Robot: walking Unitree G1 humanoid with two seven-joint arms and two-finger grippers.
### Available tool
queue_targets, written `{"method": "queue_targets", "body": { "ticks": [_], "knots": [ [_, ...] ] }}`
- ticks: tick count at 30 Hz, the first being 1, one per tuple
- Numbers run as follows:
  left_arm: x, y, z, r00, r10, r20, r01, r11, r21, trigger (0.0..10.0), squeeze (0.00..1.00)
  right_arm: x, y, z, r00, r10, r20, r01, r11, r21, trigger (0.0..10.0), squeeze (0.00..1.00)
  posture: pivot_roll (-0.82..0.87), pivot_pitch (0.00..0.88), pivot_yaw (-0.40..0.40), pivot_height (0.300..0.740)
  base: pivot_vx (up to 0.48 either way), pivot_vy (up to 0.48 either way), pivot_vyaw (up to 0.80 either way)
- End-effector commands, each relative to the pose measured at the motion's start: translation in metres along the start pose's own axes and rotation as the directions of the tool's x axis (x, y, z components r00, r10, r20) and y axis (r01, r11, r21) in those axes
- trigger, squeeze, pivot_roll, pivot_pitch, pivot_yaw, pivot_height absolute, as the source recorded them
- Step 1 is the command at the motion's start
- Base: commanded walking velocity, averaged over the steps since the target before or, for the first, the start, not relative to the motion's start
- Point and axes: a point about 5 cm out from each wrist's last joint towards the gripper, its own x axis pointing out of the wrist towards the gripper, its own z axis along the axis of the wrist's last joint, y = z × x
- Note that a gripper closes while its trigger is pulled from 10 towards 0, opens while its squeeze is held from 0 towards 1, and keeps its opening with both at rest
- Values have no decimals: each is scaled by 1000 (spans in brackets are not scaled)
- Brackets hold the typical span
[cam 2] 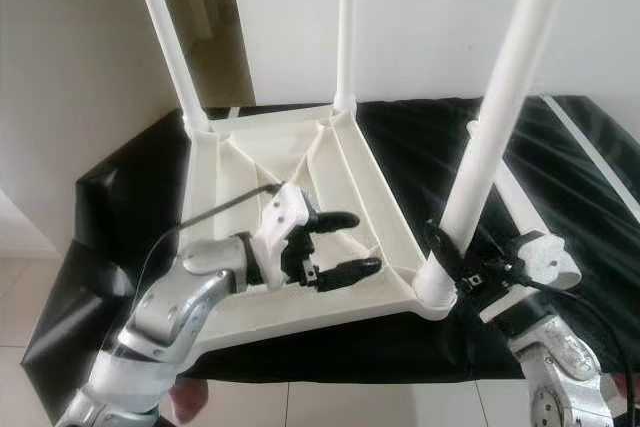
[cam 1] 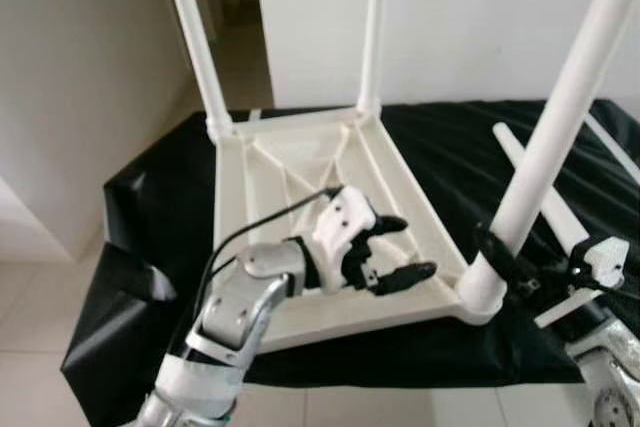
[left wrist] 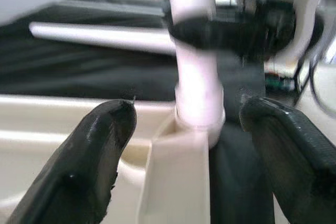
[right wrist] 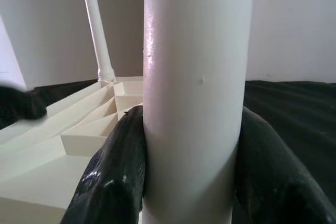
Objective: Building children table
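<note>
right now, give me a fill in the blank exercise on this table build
1. The white tabletop lies upside down on a ____ cloth.
2. The right claw is shut on a white ____ near its base.
3. The left claw hovers over the tabletop with its fingers ____.
4. ____ legs stand upright in the corner sockets.

Missing words: black; leg; open; three

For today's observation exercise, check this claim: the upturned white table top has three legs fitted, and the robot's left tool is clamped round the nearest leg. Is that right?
Not quite. The tool clamped round the nearest leg is the right tool, as the right wrist view shows, its fingers pressed against the leg. The left tool is open above the table top. Three legs are indeed fitted.
</note>
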Motion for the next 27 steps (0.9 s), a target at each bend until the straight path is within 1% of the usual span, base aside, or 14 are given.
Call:
{"method": "queue_targets", "body": {
  "ticks": [1,2,3,4,6,7,9,13,14,17,20,22,24,27],
  "knots": [
    [-1,0,-7,999,11,-50,-10,1000,29,10000,0,-3,6,-12,997,5,-80,0,998,66,10000,0,-7,0,61,740,0,0,0],
    [-1,0,-7,999,11,-50,-10,1000,29,10000,0,-3,6,-12,997,5,-80,0,998,66,10000,0,-7,0,61,740,0,0,0],
    [-1,0,-13,996,3,-86,0,999,37,10000,0,2,3,3,999,10,-44,-7,999,52,10000,0,-11,0,63,740,0,0,0],
    [-1,0,-13,996,3,-86,0,999,37,10000,0,2,3,3,999,10,-44,-7,999,52,10000,0,-11,0,63,740,0,0,0],
    [-2,-1,-18,993,-13,-118,19,999,48,10000,0,5,1,15,1000,18,-10,-17,998,53,10000,0,-15,0,64,740,0,0,0],
    [-2,-3,-21,990,-34,-139,41,998,43,10000,0,8,2,23,999,36,19,-36,999,37,10000,0,-18,0,63,740,0,0,0],
    [-2,-3,-22,989,-39,-144,45,998,41,10000,0,8,3,24,999,38,25,-39,999,30,10000,0,-18,0,63,740,0,0,0],
    [-7,-10,-30,975,-96,-198,111,992,62,10000,0,14,1,37,997,25,73,-27,999,25,10000,0,-16,0,57,740,0,0,0],
    [-9,-11,-32,971,-113,-210,128,990,59,10000,0,15,0,39,997,21,78,-23,1000,18,10000,0,-15,0,56,740,0,0,0],
    [-12,-15,-36,964,-140,-227,156,986,55,10000,0,17,-3,40,996,3,92,-7,999,40,10000,0,-12,0,53,740,0,0,0],
    [-14,-18,-38,955,-173,-241,188,981,42,10000,0,18,-6,39,997,-6,82,3,999,42,10000,0,-11,0,51,740,0,0,0],
    [-19,-22,-45,930,-209,-303,239,969,64,10000,0,20,-4,39,998,4,69,-7,999,41,10000,0,-6,0,47,740,0,0,0],
    [-20,-23,-47,923,-216,-319,251,965,71,10000,0,21,-4,39,998,8,68,-11,999,41,10000,0,-6,0,47,740,0,0,0],
    [-22,-16,-55,911,-164,-379,226,966,126,10000,0,23,-3,39,997,14,73,-16,999,38,10000,0,-4,0,45,740,0,0,0]
  ]
}}
